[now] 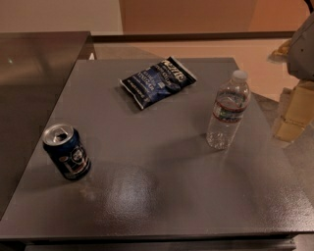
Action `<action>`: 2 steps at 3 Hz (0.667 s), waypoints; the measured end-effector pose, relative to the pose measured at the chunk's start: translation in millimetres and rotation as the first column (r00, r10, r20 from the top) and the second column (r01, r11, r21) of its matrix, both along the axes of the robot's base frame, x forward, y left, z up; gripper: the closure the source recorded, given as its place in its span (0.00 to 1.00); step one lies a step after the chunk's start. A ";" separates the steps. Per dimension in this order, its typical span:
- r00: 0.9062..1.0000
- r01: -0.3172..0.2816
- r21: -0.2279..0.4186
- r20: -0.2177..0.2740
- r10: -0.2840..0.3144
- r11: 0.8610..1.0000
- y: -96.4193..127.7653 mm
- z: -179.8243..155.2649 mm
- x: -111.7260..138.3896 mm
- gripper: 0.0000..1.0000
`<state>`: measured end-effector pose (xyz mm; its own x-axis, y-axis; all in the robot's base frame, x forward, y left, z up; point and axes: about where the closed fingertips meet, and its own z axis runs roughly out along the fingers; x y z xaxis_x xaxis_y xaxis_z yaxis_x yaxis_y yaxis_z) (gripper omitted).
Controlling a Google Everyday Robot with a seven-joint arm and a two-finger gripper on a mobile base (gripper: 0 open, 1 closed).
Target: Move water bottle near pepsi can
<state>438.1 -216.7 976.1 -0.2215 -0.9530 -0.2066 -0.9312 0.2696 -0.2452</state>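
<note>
Though its grip untellable, claw (297,110) at right edge beside grey tabletop (162,162), tan wall (186,14) behind.

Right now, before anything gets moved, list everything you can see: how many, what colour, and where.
flat-topped metal table: one, dark grey, fills most of the view.
clear ribbed plastic water bottle with white cap: one, standing, right side of the table.
short pepsi can with silver top: one, dark blue, standing at the table's front left, far from the bottle.
flat chip bag: one, dark blue with white print, lying at the rear centre.
gripper: one, grey and yellowish, at the right edge of the view past the table's side, to the right of the bottle and touching nothing.
</note>
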 end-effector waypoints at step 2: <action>1.000 -0.004 0.024 0.007 0.004 1.000 1.6 0.5 1.3 0.00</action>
<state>439.4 -215.1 976.6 -0.2160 -0.9487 -0.2309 -0.9308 0.2715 -0.2448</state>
